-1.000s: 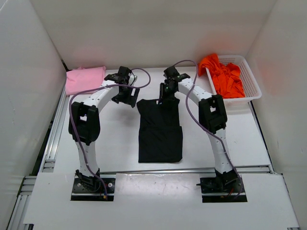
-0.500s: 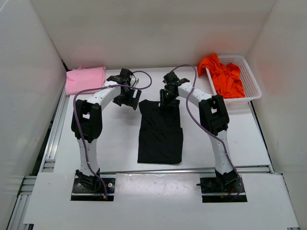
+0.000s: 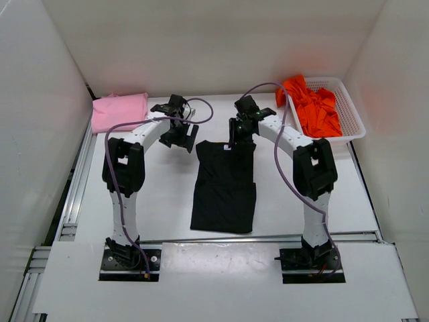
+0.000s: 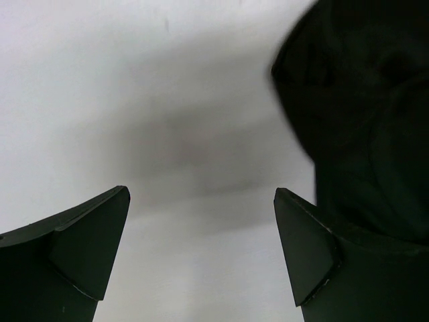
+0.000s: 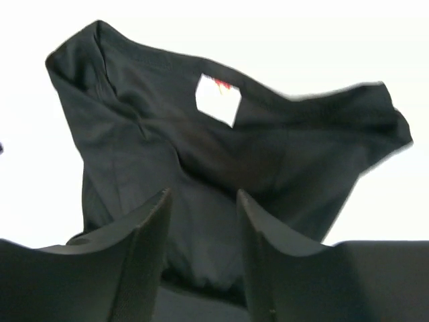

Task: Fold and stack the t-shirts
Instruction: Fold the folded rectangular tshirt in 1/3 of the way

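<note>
The black t-shirt (image 3: 223,188) lies folded lengthwise on the table (image 3: 167,194). Our right gripper (image 5: 201,194) sits over its collar, jaws narrowly apart. Our left gripper (image 4: 201,194) gapes wide beside it, empty. The pink t-shirt (image 3: 118,111) lies folded far left, and the orange-red t-shirt (image 3: 312,107) fills the mesh basket (image 3: 355,117).

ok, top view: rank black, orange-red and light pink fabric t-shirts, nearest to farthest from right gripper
1. Black fabric t-shirt, collar under the right gripper, centre.
2. Orange-red t-shirt, in white mesh basket, right.
3. Light pink t-shirt, far left.
</note>
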